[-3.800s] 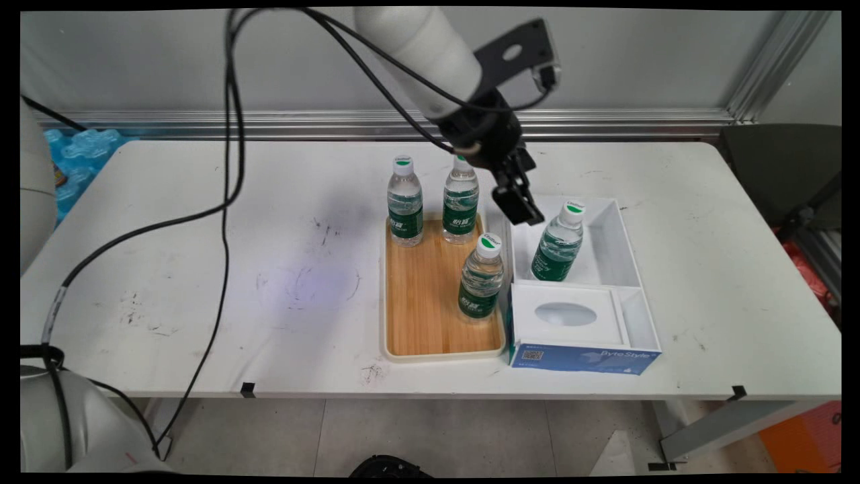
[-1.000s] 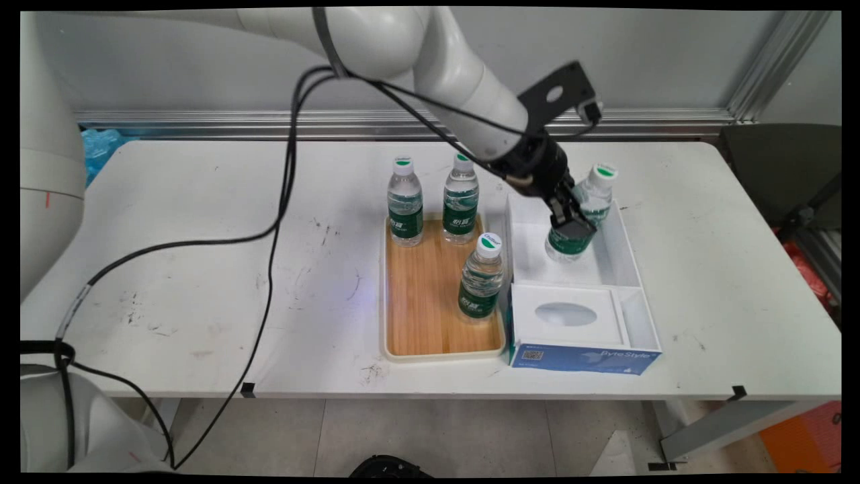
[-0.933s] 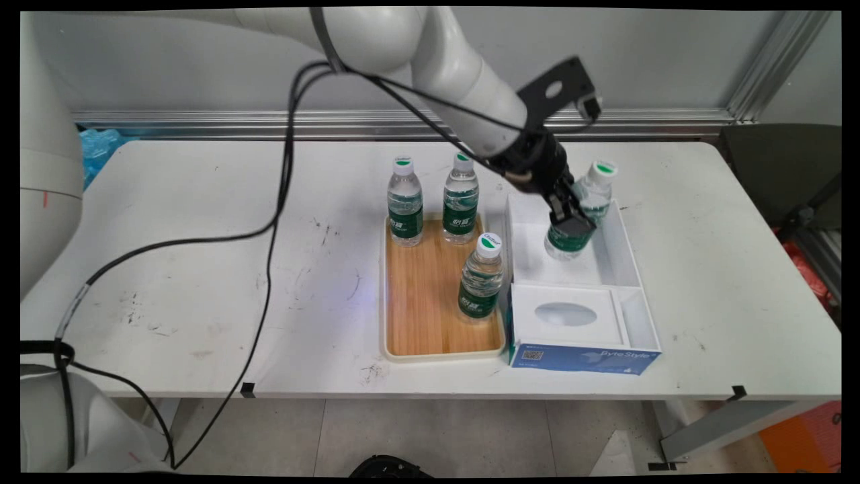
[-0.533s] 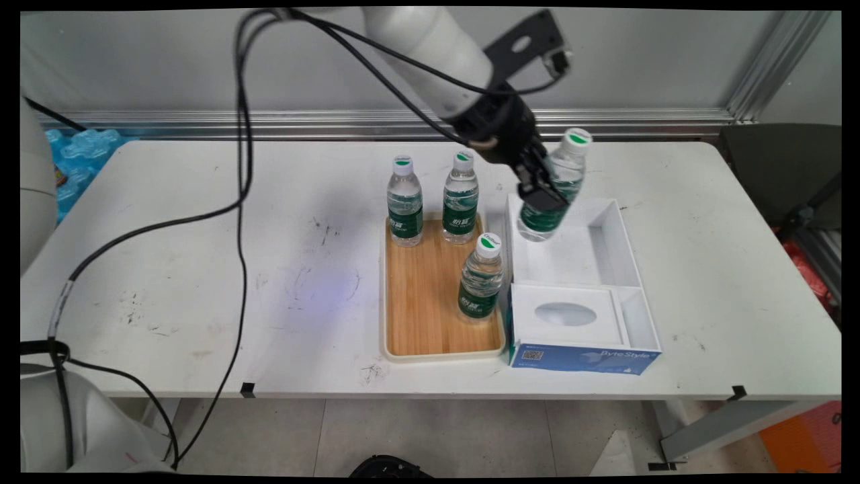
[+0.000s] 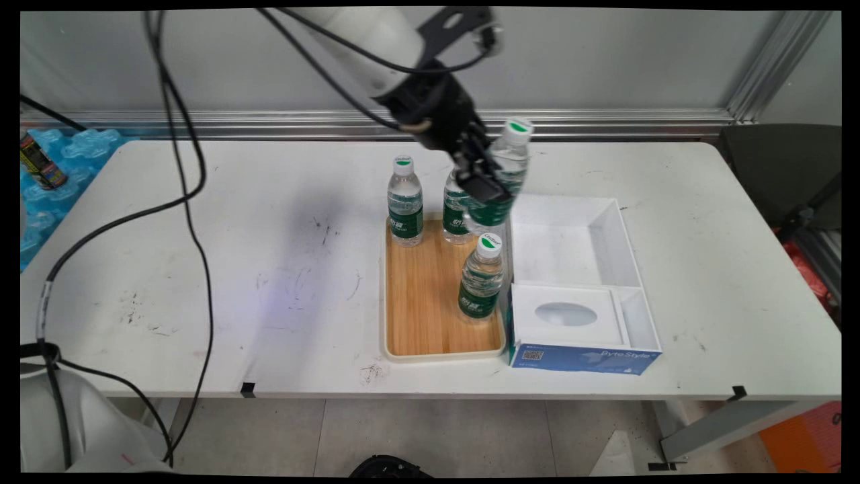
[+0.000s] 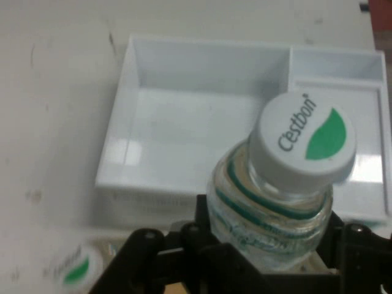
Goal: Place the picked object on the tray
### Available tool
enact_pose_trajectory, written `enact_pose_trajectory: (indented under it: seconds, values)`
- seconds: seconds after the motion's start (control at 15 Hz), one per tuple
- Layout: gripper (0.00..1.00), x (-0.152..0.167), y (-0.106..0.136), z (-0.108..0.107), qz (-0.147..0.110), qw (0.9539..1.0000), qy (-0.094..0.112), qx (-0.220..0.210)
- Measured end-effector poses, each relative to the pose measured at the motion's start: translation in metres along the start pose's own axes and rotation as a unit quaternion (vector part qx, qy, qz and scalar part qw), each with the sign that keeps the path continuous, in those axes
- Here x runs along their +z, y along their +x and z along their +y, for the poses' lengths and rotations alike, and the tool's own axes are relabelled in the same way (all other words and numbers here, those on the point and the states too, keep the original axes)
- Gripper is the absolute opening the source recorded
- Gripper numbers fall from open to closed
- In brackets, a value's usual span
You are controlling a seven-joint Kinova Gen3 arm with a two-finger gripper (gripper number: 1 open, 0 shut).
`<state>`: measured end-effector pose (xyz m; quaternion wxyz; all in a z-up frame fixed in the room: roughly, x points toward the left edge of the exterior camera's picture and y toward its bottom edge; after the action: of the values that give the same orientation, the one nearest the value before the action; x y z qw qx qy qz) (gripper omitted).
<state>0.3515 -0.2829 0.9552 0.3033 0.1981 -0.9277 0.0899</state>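
My gripper (image 5: 485,189) is clamped around a water bottle (image 5: 500,181), carrying it tilted in the air above the far right corner of the wooden tray (image 5: 430,296). Three bottles stand on that tray: one at the far left (image 5: 405,202), one partly hidden behind the gripper (image 5: 455,212), one nearer on the right (image 5: 481,277). The white box (image 5: 608,232) beside the tray has its large compartment bare; the carried bottle is set down nowhere yet.

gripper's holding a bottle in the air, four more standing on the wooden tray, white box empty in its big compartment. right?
Not four: three bottles stand on the wooden tray, as the main view shows. The rest holds: the gripper holds a bottle in the air, and the white box has its big compartment empty.
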Motion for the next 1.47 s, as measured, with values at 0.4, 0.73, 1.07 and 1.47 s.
enact_pose_trajectory:
  seconds: [0.4,0.73,1.07,1.47]
  values:
    - [0.00,-0.041,-0.046,0.006,-0.021,0.9997,-0.011,-0.005]
    - [0.00,-0.054,-0.085,0.016,-0.021,0.9994,-0.027,-0.002]
    - [0.00,-0.041,-0.118,0.020,-0.014,0.9992,-0.038,0.005]
    - [0.00,-0.013,-0.135,0.021,0.000,0.9987,-0.048,0.015]
